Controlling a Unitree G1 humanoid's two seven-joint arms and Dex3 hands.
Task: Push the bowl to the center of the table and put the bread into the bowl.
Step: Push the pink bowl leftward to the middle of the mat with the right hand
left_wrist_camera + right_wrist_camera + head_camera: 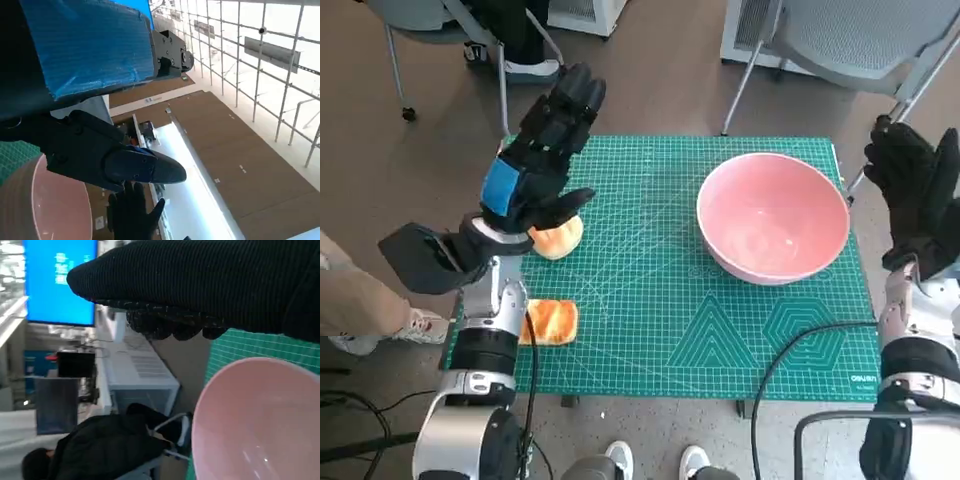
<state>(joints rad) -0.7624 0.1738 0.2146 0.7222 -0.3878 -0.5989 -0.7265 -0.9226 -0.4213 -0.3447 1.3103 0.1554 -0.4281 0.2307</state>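
A pink bowl (773,215) stands empty on the right part of the green mat (650,300). It also shows in the right wrist view (260,425) and at the edge of the left wrist view (45,210). A round bun (560,240) lies at the mat's left, partly hidden under my left hand (545,150), which hovers above it with fingers stretched out and holds nothing. A toasted slice (552,322) lies near the front left corner. My right hand (915,195) is raised just off the table's right edge, beside the bowl, fingers apart and empty.
Chairs stand behind the table at the back left (440,20) and back right (860,40). A black cable (800,345) crosses the mat's front right. A person's shoes (620,458) show at the front edge, and another person in black (100,450) sits in the right wrist view.
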